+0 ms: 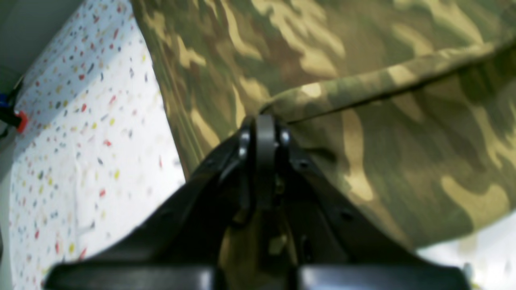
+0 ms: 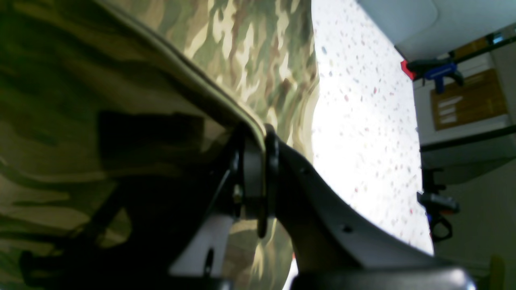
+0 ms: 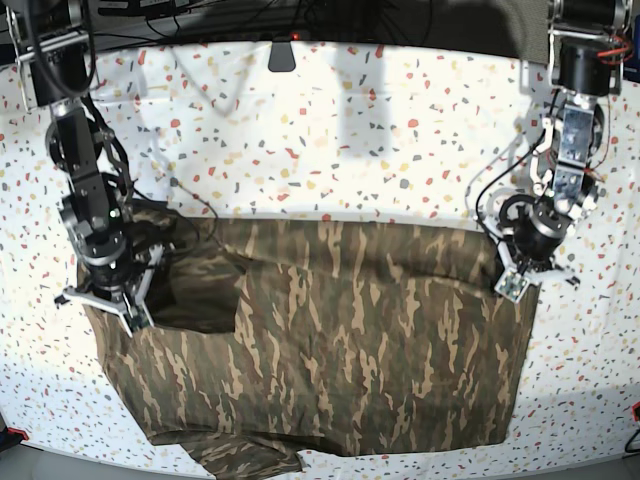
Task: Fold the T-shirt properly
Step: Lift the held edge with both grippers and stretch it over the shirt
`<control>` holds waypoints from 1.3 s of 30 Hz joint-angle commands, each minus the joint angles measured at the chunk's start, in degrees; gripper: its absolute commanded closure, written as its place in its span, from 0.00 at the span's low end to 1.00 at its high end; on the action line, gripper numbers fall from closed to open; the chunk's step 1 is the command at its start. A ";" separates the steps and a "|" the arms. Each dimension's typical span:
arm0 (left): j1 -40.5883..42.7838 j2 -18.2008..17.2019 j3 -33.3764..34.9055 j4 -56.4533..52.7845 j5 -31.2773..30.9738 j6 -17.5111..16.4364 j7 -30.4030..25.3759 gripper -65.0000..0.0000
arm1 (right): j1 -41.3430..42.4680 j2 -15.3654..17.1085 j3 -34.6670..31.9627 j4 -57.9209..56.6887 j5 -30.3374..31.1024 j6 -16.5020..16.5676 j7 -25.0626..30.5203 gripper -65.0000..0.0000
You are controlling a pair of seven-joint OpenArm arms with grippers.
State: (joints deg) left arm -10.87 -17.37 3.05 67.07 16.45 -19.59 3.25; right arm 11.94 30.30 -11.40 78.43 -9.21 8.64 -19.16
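Camouflage T-shirt (image 3: 330, 350) spread across the speckled table (image 3: 330, 140), filling the near half in the base view. Far edge running roughly straight between the two arms; a sleeve or corner trailing off at the near left. On that view's left, a flap turned over under the right arm, leaving a dark shadowed patch beside it.

Right gripper (image 3: 108, 300) low over the shirt's left edge in the base view, its tips hidden there by the wrist. Only in the right wrist view: right gripper (image 2: 254, 139) clenched on a hemmed edge of the T-shirt (image 2: 250, 52), cloth draped up and over the closed jaws, shadow of the arm thrown across the fabric on the left. Also there: bright bare table (image 2: 363, 121) to the right, and beyond its edge a blue clamp (image 2: 437, 72) and a cardboard box (image 2: 467, 100).

Left gripper (image 3: 515, 280) at the shirt's far right corner in the base view, grip not readable from that height. In the left wrist view: left gripper (image 1: 264, 125) pinched shut on a folded hem of the T-shirt (image 1: 363, 80), the hem stretching away to the upper right, speckled table (image 1: 80, 141) showing on the left. A small red and blue clamp (image 1: 16, 119) at the table's left edge, seen in that view and at the base view's right edge.
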 commanded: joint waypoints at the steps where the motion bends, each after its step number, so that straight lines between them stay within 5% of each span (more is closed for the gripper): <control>1: -2.49 -0.35 -0.31 0.46 -0.46 0.98 -1.55 1.00 | 2.62 0.59 0.48 -0.02 -0.57 -0.17 1.31 1.00; 6: -6.64 0.22 -0.33 0.07 -0.46 0.98 -1.42 1.00 | 8.09 -0.98 0.48 -6.12 -0.09 0.28 2.69 1.00; 12: -8.31 0.24 -0.33 0.02 -0.46 0.98 -1.09 1.00 | 14.16 -3.48 0.48 -12.63 2.43 4.72 4.83 1.00; 23: -8.37 0.74 -0.31 -2.82 -0.48 0.98 -1.14 1.00 | 20.90 -6.80 0.48 -14.88 3.91 5.79 4.81 1.00; 32: -9.79 0.68 -0.31 -14.56 -0.02 1.09 -8.04 1.00 | 21.55 -9.53 0.48 -21.46 3.87 5.92 6.80 1.00; 39: -12.02 0.66 -0.33 -17.81 -0.02 5.29 -8.44 1.00 | 21.55 -11.08 0.48 -24.44 3.85 5.90 9.40 1.00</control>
State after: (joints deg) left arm -21.17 -16.03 3.05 48.36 16.86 -15.16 -3.90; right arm 31.27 18.85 -11.29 53.15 -5.58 15.05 -11.29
